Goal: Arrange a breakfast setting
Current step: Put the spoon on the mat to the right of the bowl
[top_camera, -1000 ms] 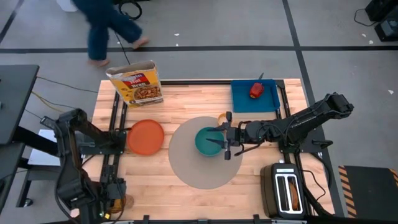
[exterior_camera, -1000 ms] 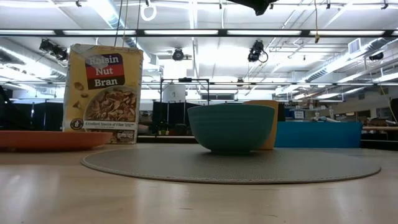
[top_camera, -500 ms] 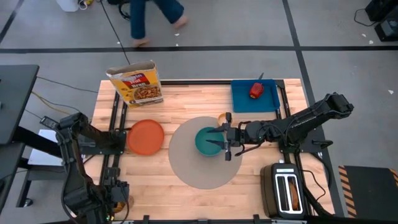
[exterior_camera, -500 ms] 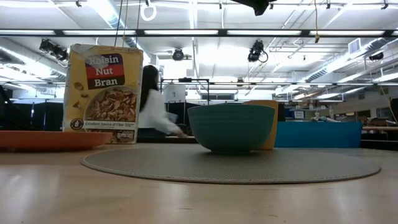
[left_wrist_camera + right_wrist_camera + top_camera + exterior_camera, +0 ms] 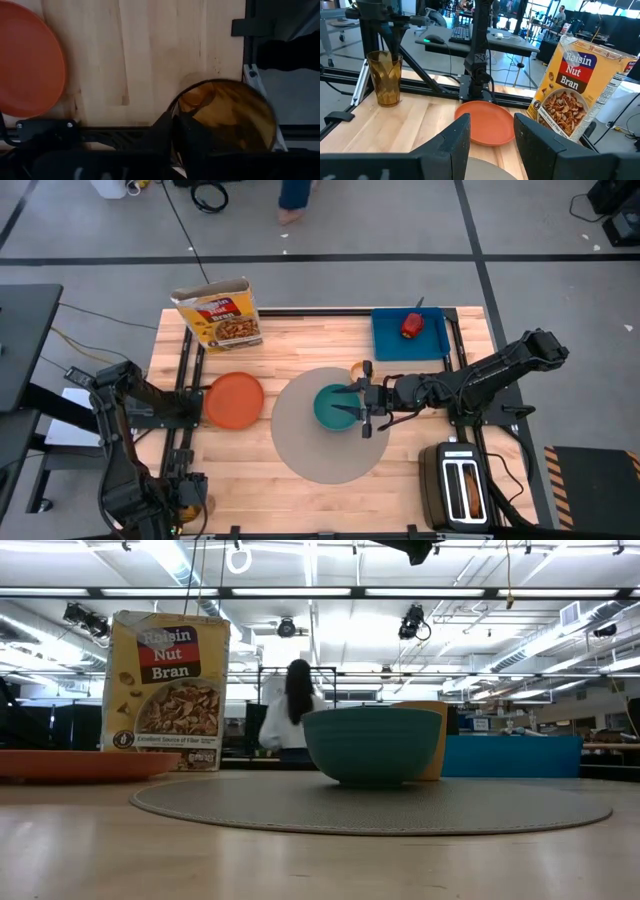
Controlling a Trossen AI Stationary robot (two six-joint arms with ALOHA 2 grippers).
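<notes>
An amber see-through cup point(image 5: 230, 115) stands upright at the table's near left corner point(image 5: 197, 503), with my left gripper point(image 5: 181, 121) pointing down onto it and shut on its rim. A teal bowl point(image 5: 372, 745) rests by its base on the round grey mat point(image 5: 320, 450). My right gripper point(image 5: 352, 408) hovers level over the bowl, fingers open point(image 5: 492, 130) and touching nothing. The orange plate point(image 5: 233, 400) lies left of the mat. A red bell pepper point(image 5: 411, 326) sits on the blue board point(image 5: 395, 340). An orange-yellow thing point(image 5: 432, 740) stands behind the bowl, mostly hidden. My left gripper comes at the cup from above, pointing down. It holds the rim point(image 5: 175, 106) on the side nearest the plate, one finger point(image 5: 192, 132) inside the cup and the other point(image 5: 165, 125) outside. The cup stands upright on the table.
A Raisin Nut Bran box point(image 5: 220, 315) stands at the far left. A black two-slot toaster point(image 5: 460, 490) sits at the near right corner. Black frame rails point(image 5: 183, 380) run along the table's left and right edges. A person point(image 5: 293, 710) moves in the room beyond.
A person has walked across the floor beyond the table's far edge. The bowl, plate, mat and my right gripper have kept still.
</notes>
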